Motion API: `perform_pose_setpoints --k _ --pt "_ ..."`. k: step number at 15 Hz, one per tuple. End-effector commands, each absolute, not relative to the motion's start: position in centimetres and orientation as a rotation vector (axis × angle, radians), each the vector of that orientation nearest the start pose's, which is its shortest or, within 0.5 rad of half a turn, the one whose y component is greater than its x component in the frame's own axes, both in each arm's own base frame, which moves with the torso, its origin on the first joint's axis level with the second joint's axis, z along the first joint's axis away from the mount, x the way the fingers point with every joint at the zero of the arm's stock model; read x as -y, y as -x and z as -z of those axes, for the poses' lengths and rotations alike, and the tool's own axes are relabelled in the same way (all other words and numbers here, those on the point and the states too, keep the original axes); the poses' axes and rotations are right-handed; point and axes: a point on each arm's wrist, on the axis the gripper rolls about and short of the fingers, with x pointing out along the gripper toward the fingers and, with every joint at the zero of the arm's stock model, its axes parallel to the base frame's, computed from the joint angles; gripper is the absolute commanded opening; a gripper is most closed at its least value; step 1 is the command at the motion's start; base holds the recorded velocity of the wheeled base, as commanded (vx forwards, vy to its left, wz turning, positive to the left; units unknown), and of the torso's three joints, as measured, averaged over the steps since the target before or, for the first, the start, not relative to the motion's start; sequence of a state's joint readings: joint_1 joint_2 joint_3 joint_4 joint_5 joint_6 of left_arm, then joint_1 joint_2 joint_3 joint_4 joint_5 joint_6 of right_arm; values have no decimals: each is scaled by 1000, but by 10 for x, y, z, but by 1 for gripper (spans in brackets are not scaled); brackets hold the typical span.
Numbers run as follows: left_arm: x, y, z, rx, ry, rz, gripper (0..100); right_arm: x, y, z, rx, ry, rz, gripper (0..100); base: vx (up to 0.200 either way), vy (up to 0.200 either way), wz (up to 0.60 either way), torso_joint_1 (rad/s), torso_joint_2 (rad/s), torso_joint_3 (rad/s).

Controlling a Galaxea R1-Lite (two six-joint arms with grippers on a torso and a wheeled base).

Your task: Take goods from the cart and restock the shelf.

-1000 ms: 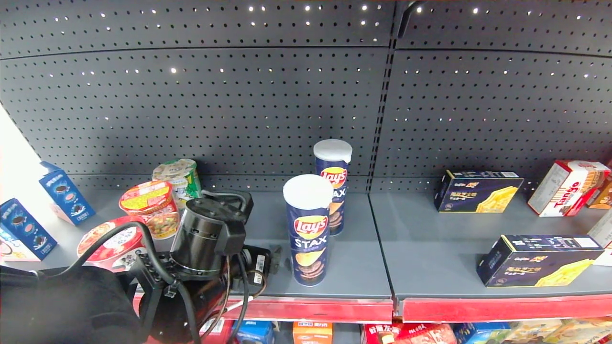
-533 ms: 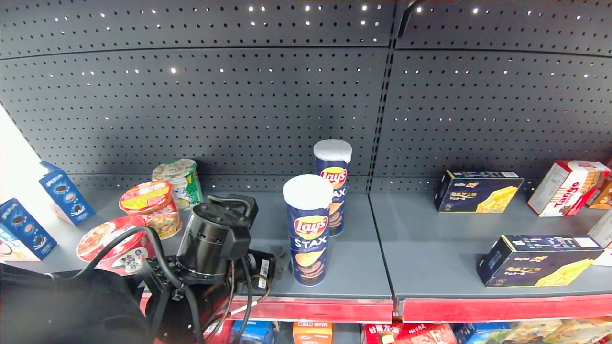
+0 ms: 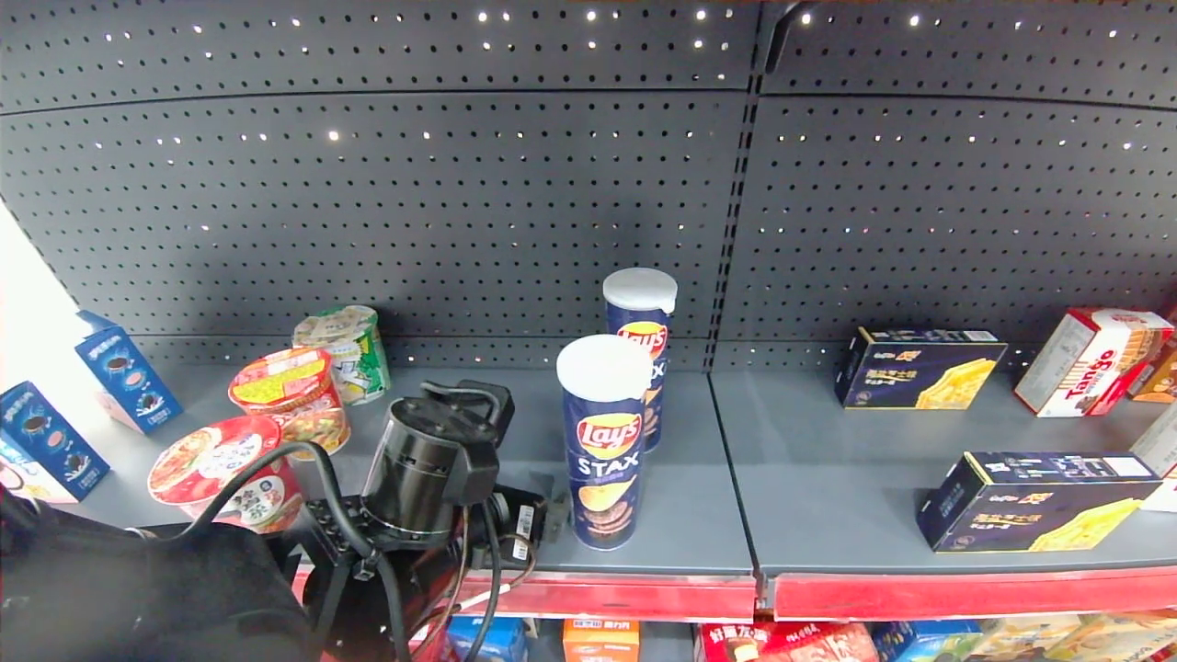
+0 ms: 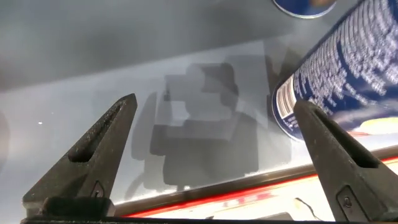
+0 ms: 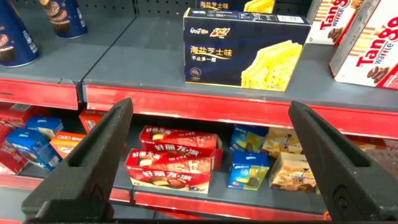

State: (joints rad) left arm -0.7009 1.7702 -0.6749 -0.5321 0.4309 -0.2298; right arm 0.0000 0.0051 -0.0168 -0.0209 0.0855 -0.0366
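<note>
We note a dark grey perforated back panel (image 3: 414, 211), split by a slotted upright (image 3: 740, 230) toward 1 o'clock. The grey shelf deck (image 3: 809, 487) carries a red front rail (image 3: 919, 593) at 6 o'clock. Bright light (image 3: 23, 303) enters at 9 o'clock.

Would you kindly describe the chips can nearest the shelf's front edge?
On the grey shelf, find the bay left of the centre seam. Two tall navy cans with white lids stand there; yours is the front can, by the red edge and the left claw, not the rear can.
</note>
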Motion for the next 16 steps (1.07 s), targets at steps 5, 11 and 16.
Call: perform_pose_setpoints --k 5,11,16 --pt "185 -227 -117 -512 -82 234 100 -2 24 -82 34 38 -85 100 0 0 0 0 0 0" --pt "179 -230 -117 -516 -80 208 100 -2 24 -82 34 37 -85 100 0 0 0 0 0 0" --pt "181 -232 -113 -525 -87 209 100 -2 24 -82 34 35 -87 100 0 0 0 0 0 0"
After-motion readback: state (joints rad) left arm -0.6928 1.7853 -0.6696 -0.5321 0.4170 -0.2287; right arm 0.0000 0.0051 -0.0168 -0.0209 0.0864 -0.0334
